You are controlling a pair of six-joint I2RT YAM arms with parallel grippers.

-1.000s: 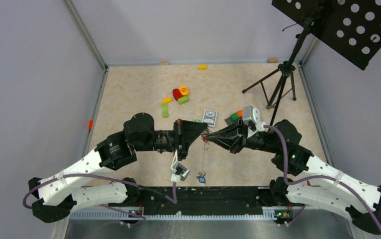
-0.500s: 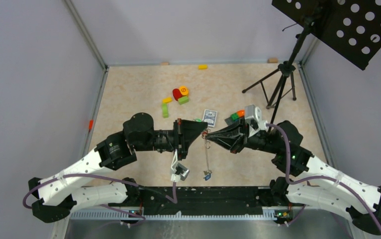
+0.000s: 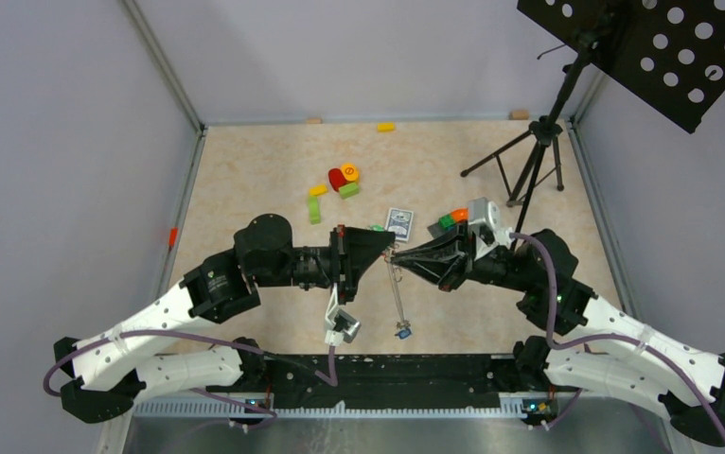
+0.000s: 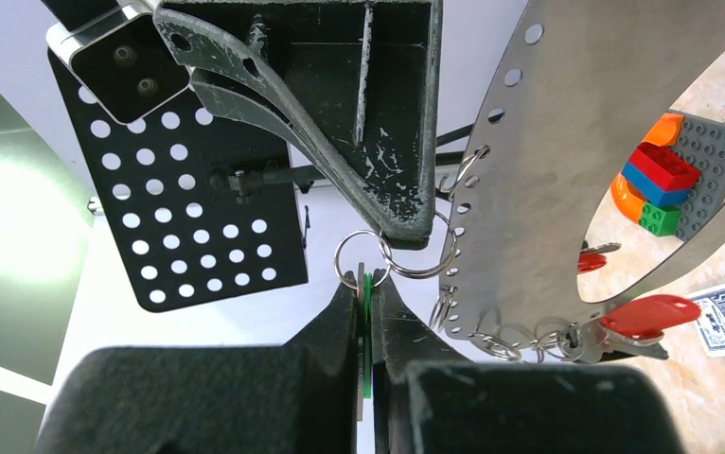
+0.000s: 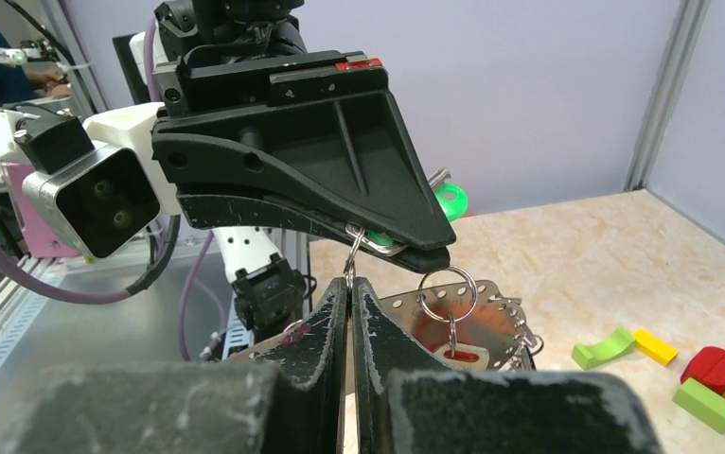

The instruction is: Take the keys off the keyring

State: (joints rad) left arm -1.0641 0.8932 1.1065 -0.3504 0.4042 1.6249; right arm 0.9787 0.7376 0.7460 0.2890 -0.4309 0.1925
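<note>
Left wrist shows left pincer (image 4: 366,286) clamped on green-tagged key (image 4: 367,326).

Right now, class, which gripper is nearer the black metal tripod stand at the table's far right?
The right. The right gripper sits on the near left of the black metal tripod stand; the left gripper faces it tip to tip, farther left.
</note>
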